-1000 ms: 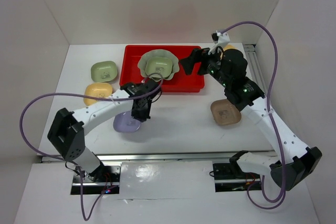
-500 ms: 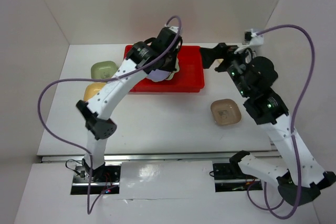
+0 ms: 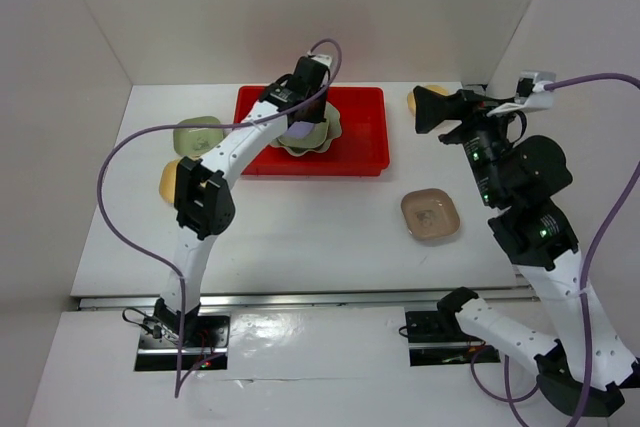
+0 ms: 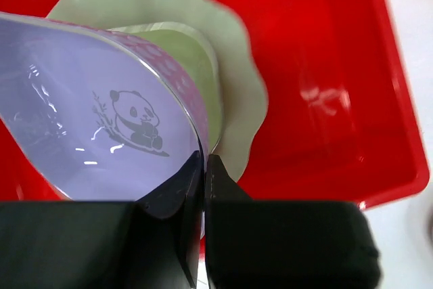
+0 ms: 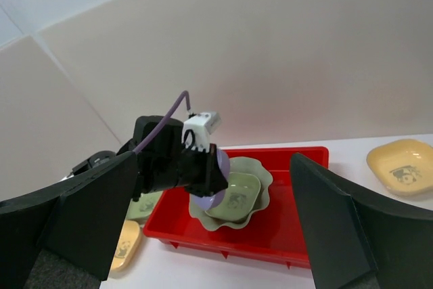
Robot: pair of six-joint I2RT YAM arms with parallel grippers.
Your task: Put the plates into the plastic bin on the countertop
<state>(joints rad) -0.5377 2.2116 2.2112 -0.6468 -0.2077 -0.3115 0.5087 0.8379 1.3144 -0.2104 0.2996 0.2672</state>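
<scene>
As we look along the left wrist, left gripper (image 4: 203, 164): jaws narrow, pinching the lavender plate's (image 4: 88, 126) rim.
Lavender plate: tilted, over the dishes in the bin (image 4: 325, 65).
Bin: red, holds the scalloped dish (image 4: 237, 99) with a nested green plate (image 4: 196, 65).
Right gripper (image 3: 430, 110): we see jaws wide, holding nothing, raised right of the bin.
Countertop (image 3: 330, 237): tan plate (image 3: 430, 215), loose green plate (image 3: 197, 134), left yellow plate (image 3: 170, 179), right yellow plate (image 5: 402, 166), all outside the bin.

Tilted lavender plate (image 4: 101, 126) over red bin (image 4: 325, 65)
</scene>
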